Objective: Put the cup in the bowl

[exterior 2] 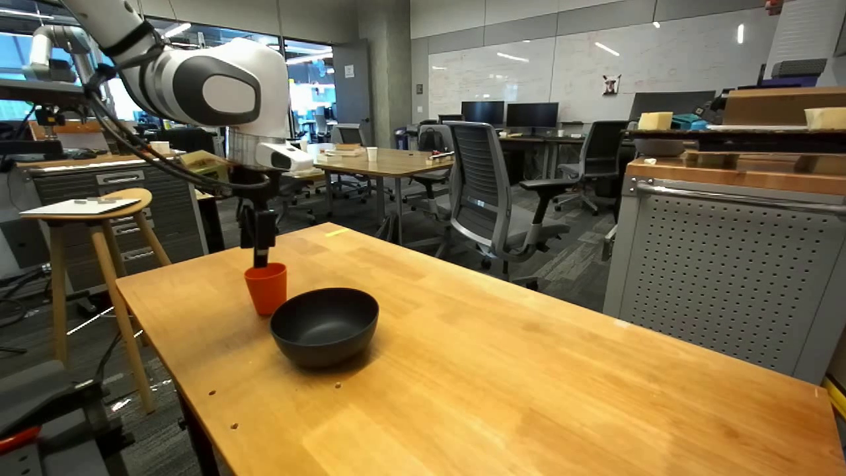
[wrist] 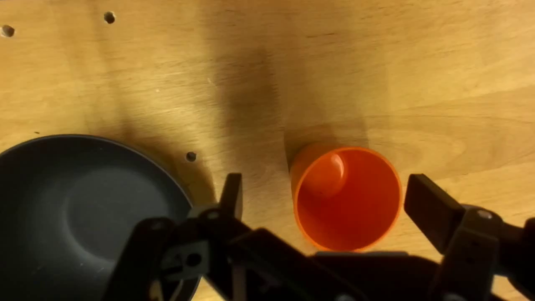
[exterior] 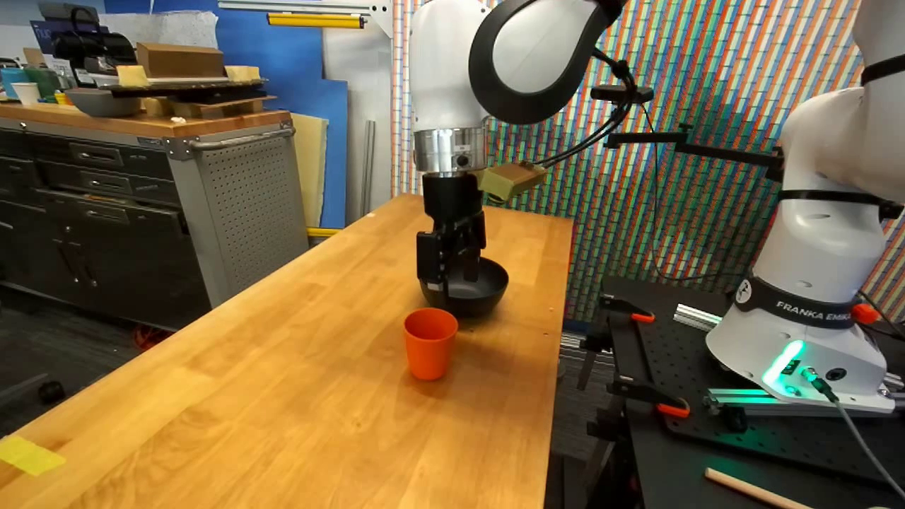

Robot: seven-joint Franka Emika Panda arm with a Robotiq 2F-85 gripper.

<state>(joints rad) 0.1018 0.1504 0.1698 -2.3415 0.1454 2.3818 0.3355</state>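
The orange-red cup (exterior: 428, 353) stands upright on the wooden table, close beside the black bowl (exterior: 489, 291). Both also show in an exterior view, the cup (exterior 2: 266, 292) and the empty bowl (exterior 2: 324, 334). My gripper (exterior: 451, 279) points down, and in an exterior view its fingertips (exterior 2: 260, 259) appear just at the cup's rim. In the wrist view the gripper (wrist: 326, 188) is open, with one finger on each side of the cup (wrist: 351, 205). The right finger is close to the rim; a wider gap shows on the left. The bowl (wrist: 113, 209) lies left of the left finger, partly hidden by it.
The wooden table (exterior 2: 529, 383) has small holes near one edge. A yellow tape strip (exterior: 32, 454) lies on it. My white robot arm (exterior: 806, 261) stands on a black bench beside the table. A tool cabinet (exterior: 247, 191) and an office chair (exterior 2: 489, 192) stand off the table.
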